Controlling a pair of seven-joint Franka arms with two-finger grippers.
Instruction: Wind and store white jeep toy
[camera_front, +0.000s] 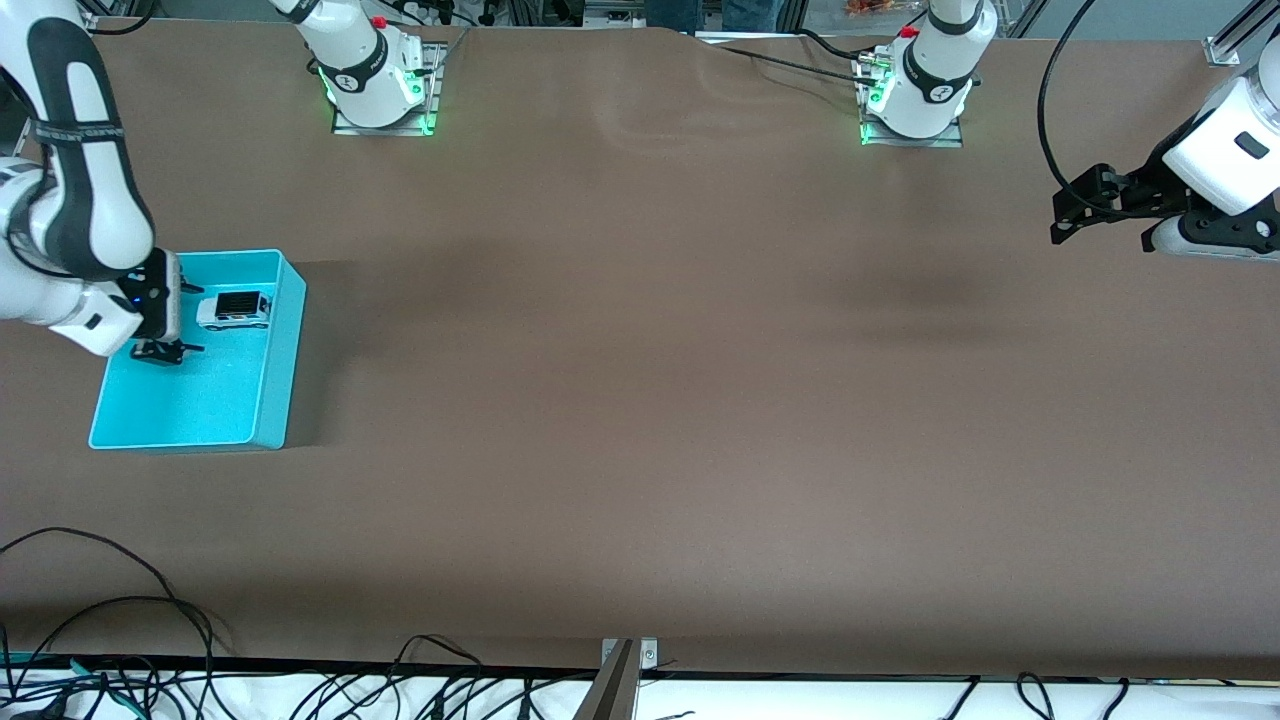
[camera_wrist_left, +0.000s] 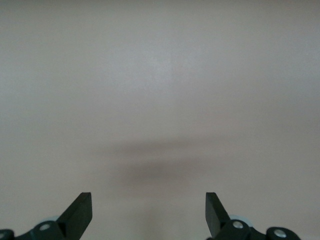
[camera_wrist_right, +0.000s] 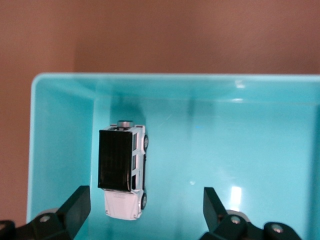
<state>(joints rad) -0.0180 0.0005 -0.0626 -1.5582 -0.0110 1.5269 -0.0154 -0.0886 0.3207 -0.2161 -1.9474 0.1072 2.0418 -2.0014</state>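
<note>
White jeep toy (camera_front: 234, 309) is seen lying in cyan bin (camera_front: 270, 400), on the bin floor, in the part farther from front cam, at right arm's end of table (camera_front: 640, 400). Right gripper (camera_front: 166, 352) is held over bin, fingers apart, nothing gripped. Left gripper (camera_front: 1070, 215) is parked over bare table at left arm's end, fingers apart, arm waiting.

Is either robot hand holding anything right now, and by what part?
Nothing is held. The right gripper hangs open over the cyan bin, where the white jeep toy lies free; the left gripper waits open.
</note>
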